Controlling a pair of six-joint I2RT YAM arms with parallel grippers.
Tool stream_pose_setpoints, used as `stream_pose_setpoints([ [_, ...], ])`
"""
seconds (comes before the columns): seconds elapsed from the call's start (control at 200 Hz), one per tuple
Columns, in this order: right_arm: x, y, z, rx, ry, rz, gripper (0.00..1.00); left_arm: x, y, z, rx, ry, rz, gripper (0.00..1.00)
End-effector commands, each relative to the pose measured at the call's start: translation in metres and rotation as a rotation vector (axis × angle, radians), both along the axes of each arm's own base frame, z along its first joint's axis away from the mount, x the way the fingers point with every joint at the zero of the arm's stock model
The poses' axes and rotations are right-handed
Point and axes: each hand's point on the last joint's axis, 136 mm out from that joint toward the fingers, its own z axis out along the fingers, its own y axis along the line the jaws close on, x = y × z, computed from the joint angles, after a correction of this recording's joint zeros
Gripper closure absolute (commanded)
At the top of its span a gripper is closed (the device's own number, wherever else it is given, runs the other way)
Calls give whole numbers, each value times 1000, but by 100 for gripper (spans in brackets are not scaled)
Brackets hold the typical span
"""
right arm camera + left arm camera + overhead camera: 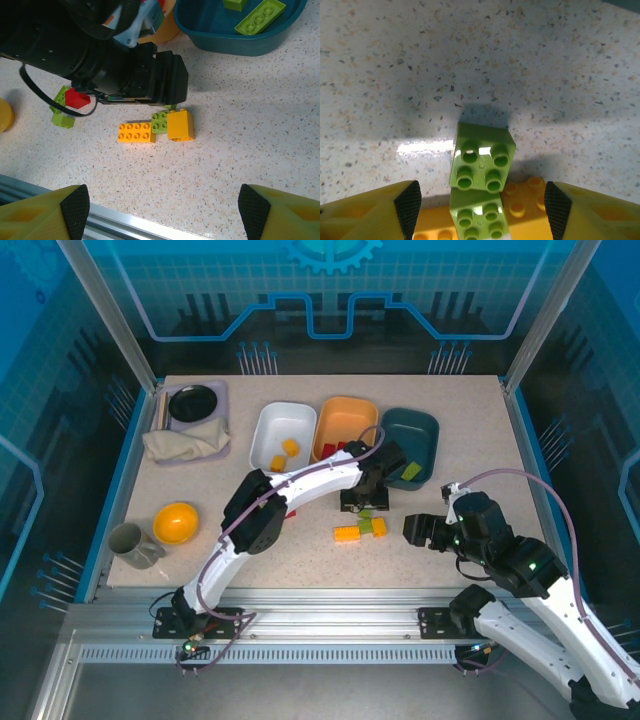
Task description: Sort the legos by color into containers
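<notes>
Left tool [479, 200]: spread, pinching nothing; its two yellow fingers with black pads sit in the lower corners of the left wrist frame, one on each side of the bricks.
Target brick: a light green square brick [481, 157] at lower centre of the left wrist frame, studs up, lying between the pads and slightly beyond them toward the top of the frame.
Neighbours: a second green brick [479, 216] touches it from below in the frame; an orange-yellow brick [525, 205] lies flat under and beside them, so the cluster is tight.
Long axis: the two green bricks line up top to bottom in the frame, across the line joining the pads.
Same cluster from the right wrist: orange-yellow oblong brick [135, 132], green square, orange-yellow block [180, 125], left of centre on the surface [240, 150].
Right tool [160, 207]: spread, empty, hanging well short of the cluster.
Nearer arm: left, judged directly above.
Destination: dark teal bin [412, 440], upper centre-right of the top frame, just beyond the left tool, already holding green bricks [259, 19].
</notes>
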Motion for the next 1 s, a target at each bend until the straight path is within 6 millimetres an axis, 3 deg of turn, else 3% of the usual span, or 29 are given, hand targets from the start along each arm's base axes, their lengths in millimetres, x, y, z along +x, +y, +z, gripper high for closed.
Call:
stream_pose_setpoints([
  [0.0, 1, -1, 7, 5, -11, -11, 19, -2, 0, -9, 38, 10, -30, 34],
  [0.175, 0, -1, 6, 7, -7, -11, 20, 1, 0, -23, 52, 20, -41, 44],
  [0.335, 1, 0, 5, 10, -7, -15, 21, 8, -4, -22, 43, -11, -51, 65],
  [0.435, 3, -2, 9, 4, -19, -20, 21, 17, -3, 2, 40, -72, -47, 74],
  [0.6, 12, -5, 14, -26, -42, -42, 21, 37, -16, 70, -101, -185, -21, 75],
  [0.62, 15, -5, 26, -12, -65, -47, 22, 40, -18, 75, -114, -192, -20, 75],
  [0.67, 20, -7, 32, -15, -77, -66, 22, 46, -24, 86, -149, -205, -23, 76],
  [0.865, 42, -7, 52, -5, -99, -105, 22, 74, -46, 99, -238, -241, -40, 76],
  [0.99, 50, -7, 54, -2, -91, -115, 22, 91, -52, 86, -260, -240, -19, 74],
])
